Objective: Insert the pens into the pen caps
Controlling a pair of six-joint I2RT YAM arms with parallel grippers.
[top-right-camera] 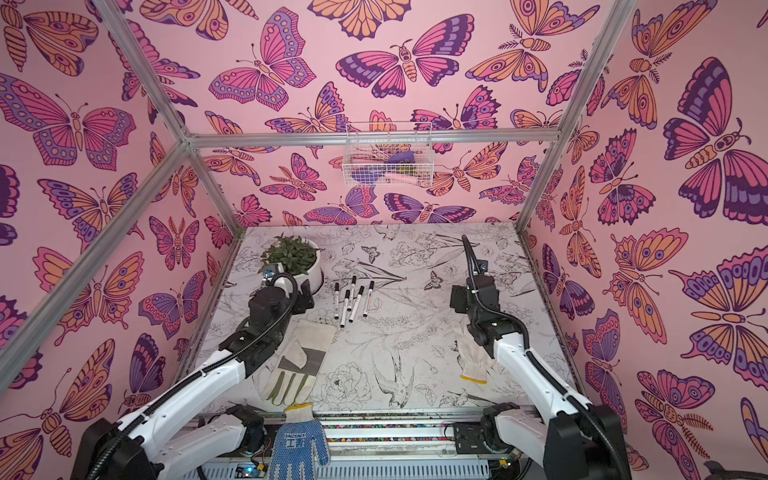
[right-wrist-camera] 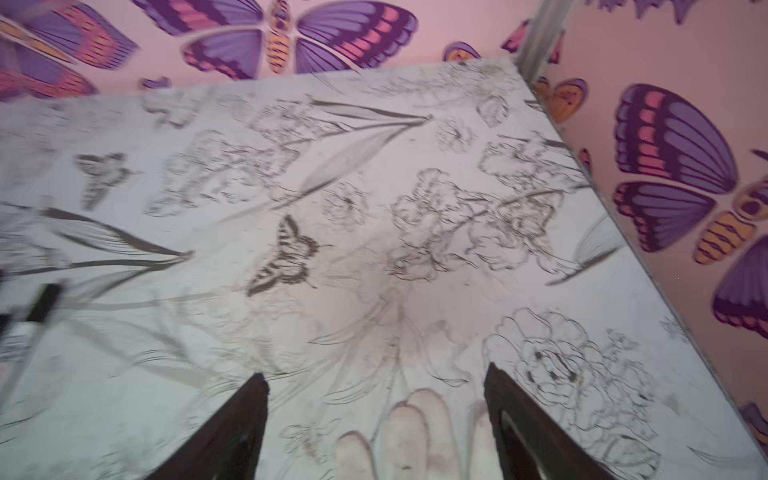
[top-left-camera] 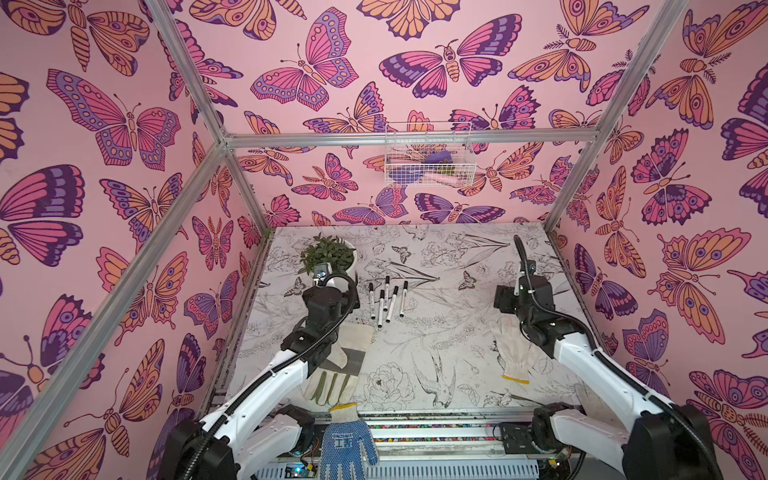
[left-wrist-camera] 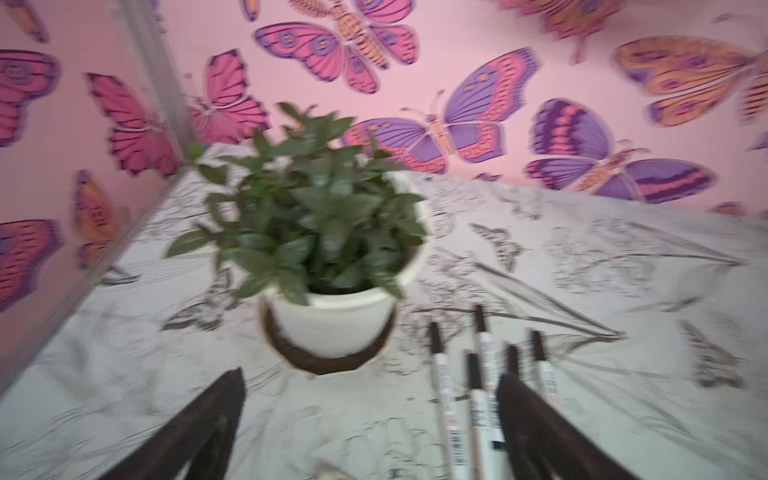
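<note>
Left pincer (left-wrist-camera: 370, 374) near plant pot (left-wrist-camera: 332, 324), pens (left-wrist-camera: 487, 365)

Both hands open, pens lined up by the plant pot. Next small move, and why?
Probably lift the left hand back clear of the pens, with no new grasp. All five lie side by side on the table, each seemingly wearing a black cap on its far end; no loose cap shows. Both it and the right hand are open and empty.
</note>
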